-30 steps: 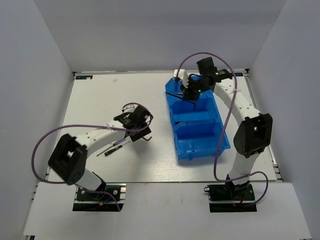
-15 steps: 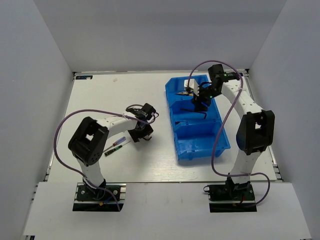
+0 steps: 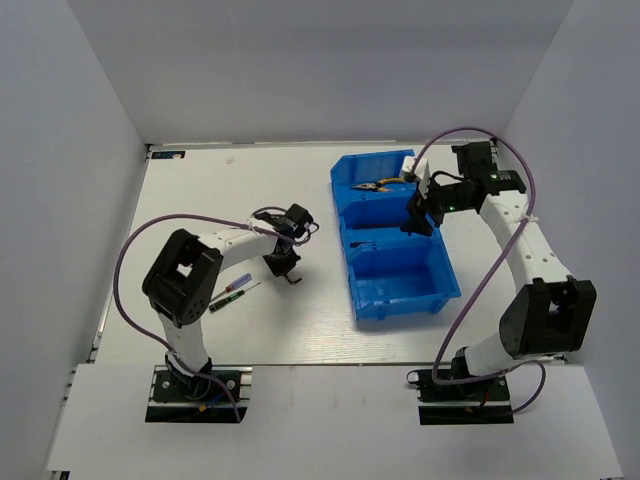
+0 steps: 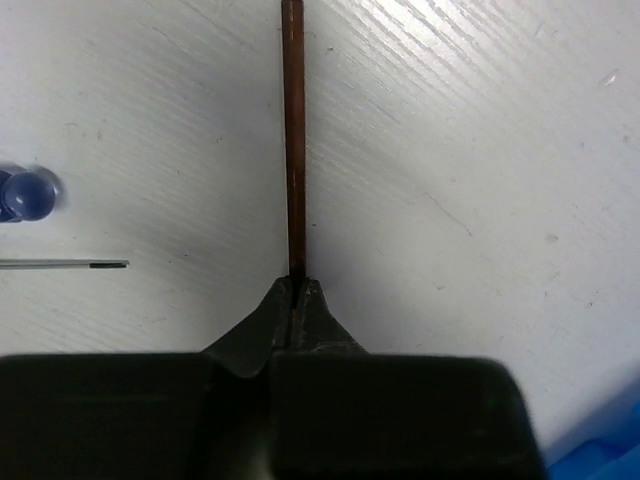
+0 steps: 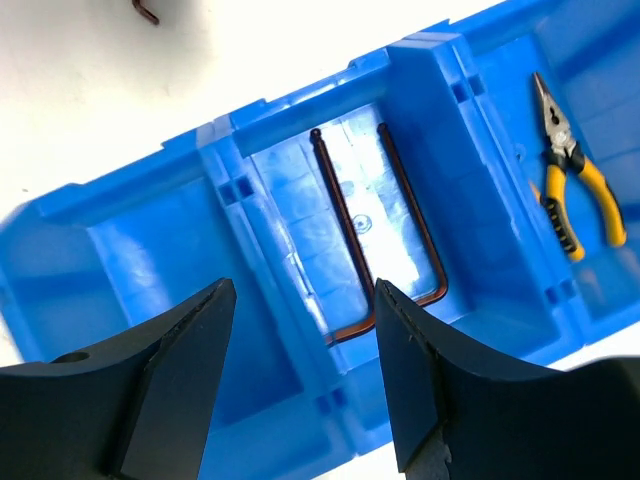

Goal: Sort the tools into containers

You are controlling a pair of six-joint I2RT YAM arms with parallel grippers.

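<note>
The containers (image 3: 395,290) are a blue row of three bins right of centre. Yellow-handled pliers (image 3: 376,185) (image 5: 565,185) lie in the far bin. Two brown hex keys (image 5: 345,235) lie in the middle bin (image 5: 300,200). My left gripper (image 3: 286,268) (image 4: 297,284) is low on the table, shut on the end of another brown hex key (image 4: 293,130) that lies flat and points away from the fingers. My right gripper (image 3: 416,220) (image 5: 305,292) hangs open and empty above the middle bin's right edge.
A small screwdriver (image 3: 230,296) lies left of my left gripper; its thin shaft (image 4: 65,264) shows beside a blue handle (image 4: 25,193). The hooked end of the hex key (image 5: 148,12) shows on the white table (image 3: 200,200). Grey walls surround the table.
My left gripper dropped to the table and shut on the hex key. My right gripper opened over the bins, left a hex key in the middle bin, and drew back to the right.
</note>
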